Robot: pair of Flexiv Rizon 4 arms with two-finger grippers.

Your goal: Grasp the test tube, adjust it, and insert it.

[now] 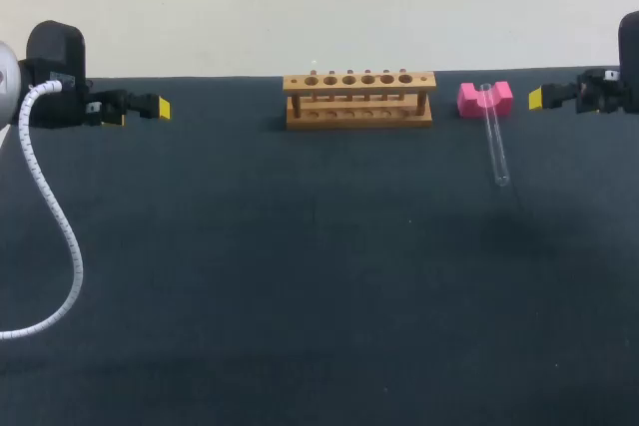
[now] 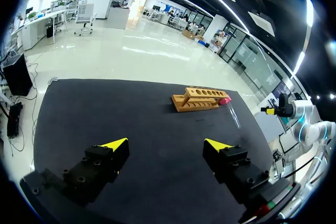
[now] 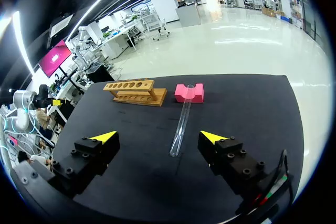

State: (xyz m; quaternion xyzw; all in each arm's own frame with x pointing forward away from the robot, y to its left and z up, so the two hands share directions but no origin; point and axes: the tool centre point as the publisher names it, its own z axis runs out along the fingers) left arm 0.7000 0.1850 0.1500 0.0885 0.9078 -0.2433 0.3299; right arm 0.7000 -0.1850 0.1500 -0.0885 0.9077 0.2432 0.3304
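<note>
The glass test tube (image 1: 495, 142) lies to the right of the wooden rack (image 1: 358, 99), its far end resting on a pink block (image 1: 485, 99). The left gripper (image 2: 165, 144) and right gripper (image 3: 158, 136) flank the rack well apart from it, both released and empty.

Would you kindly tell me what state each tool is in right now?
Left tool: open, empty.
Right tool: open, empty.

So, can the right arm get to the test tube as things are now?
Probably yes. The right gripper is open, and the test tube lies on the table ahead of it, one end resting on the pink block. Nothing stands between them; the wooden rack is off to one side.
</note>
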